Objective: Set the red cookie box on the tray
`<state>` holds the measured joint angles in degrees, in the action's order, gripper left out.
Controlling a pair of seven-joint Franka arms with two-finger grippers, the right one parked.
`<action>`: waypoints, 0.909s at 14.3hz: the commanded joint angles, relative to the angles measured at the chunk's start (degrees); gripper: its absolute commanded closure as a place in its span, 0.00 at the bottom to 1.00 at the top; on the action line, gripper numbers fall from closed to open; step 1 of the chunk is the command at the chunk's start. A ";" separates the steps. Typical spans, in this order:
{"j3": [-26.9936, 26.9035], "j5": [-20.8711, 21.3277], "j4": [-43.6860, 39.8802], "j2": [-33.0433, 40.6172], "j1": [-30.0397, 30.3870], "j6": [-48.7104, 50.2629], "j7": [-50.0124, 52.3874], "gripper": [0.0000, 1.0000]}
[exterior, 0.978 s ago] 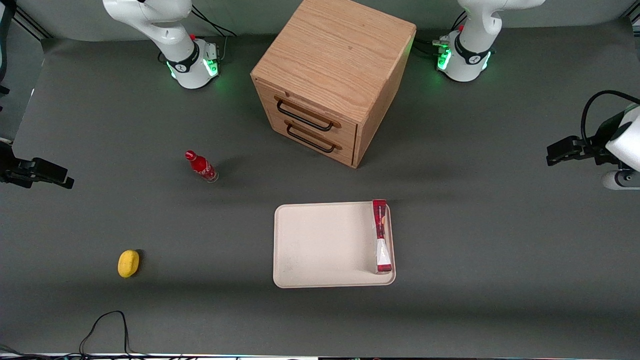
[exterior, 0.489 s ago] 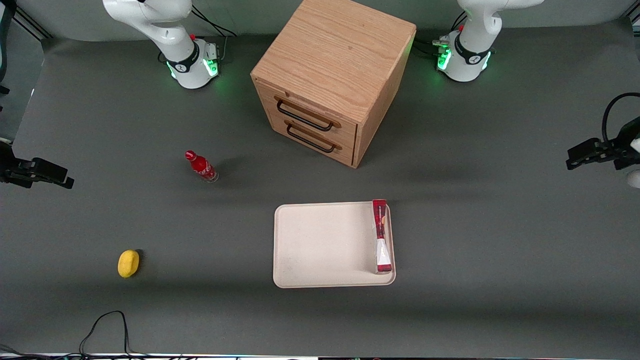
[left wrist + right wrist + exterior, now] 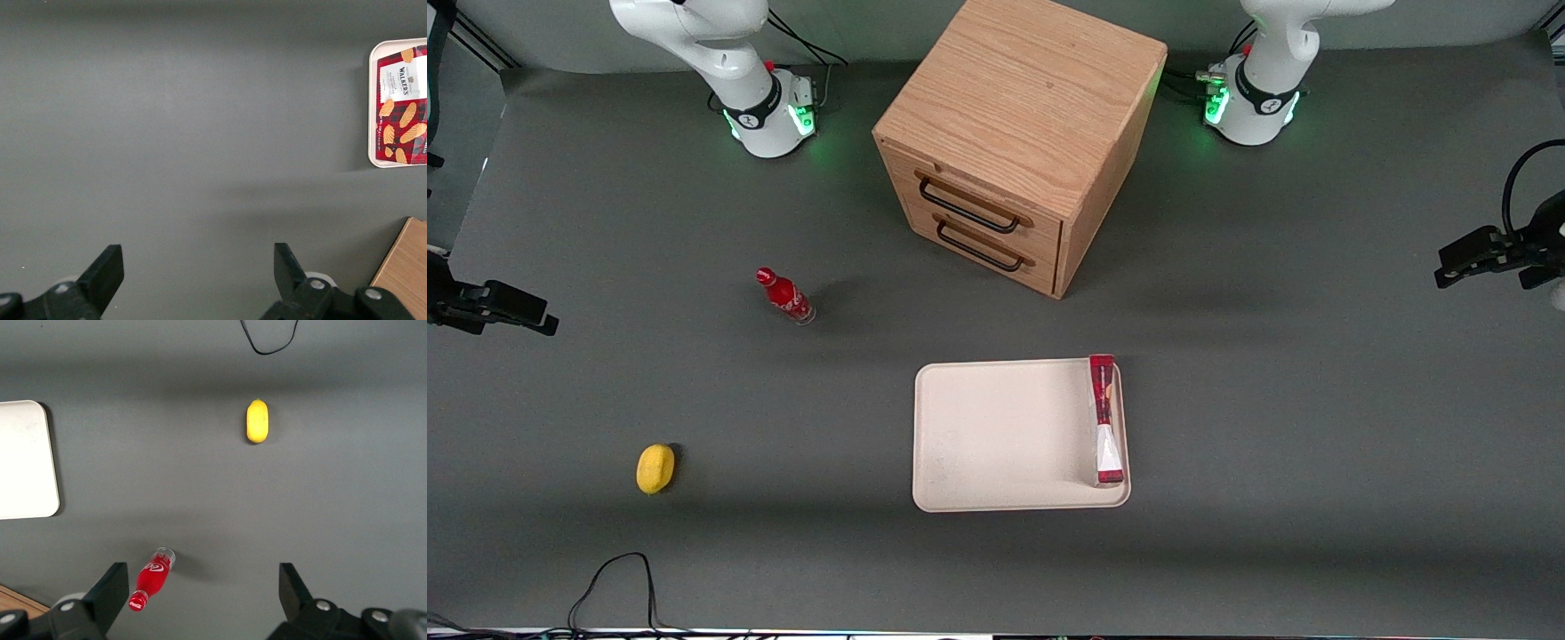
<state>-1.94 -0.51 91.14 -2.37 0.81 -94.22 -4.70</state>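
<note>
The red cookie box (image 3: 1105, 418) stands on its narrow side on the cream tray (image 3: 996, 436), along the tray's edge toward the working arm's end. In the left wrist view the box (image 3: 402, 113) shows its printed red face inside the tray's rim (image 3: 373, 107). My left gripper (image 3: 199, 263) is open, with nothing between its fingers and only bare grey table below. It hovers well away from the tray, at the working arm's end of the table (image 3: 1472, 256).
A wooden two-drawer cabinet (image 3: 1018, 142) stands farther from the front camera than the tray. A small red bottle (image 3: 784, 296) and a yellow lemon-like object (image 3: 655, 468) lie toward the parked arm's end. A black cable (image 3: 614, 578) loops at the near edge.
My left gripper has drawn away sideways from the tray toward the working arm's end of the table. The red cookie box has stayed put on the tray.
</note>
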 commanded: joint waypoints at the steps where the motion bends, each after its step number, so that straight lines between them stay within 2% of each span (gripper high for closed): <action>1: -0.52 -0.45 2.47 2.02 -2.29 -1.31 1.09 0.00; 5: -1.05 -0.19 2.12 1.67 -4.50 -1.32 1.97 0.00; 8: -0.78 0.07 1.50 1.75 -4.50 -0.44 4.17 0.00; 13: -0.78 -0.28 1.15 2.02 -3.88 0.62 2.25 0.00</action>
<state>-2.21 -0.62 91.37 -2.06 -2.71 -94.16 -1.65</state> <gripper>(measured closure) 0.000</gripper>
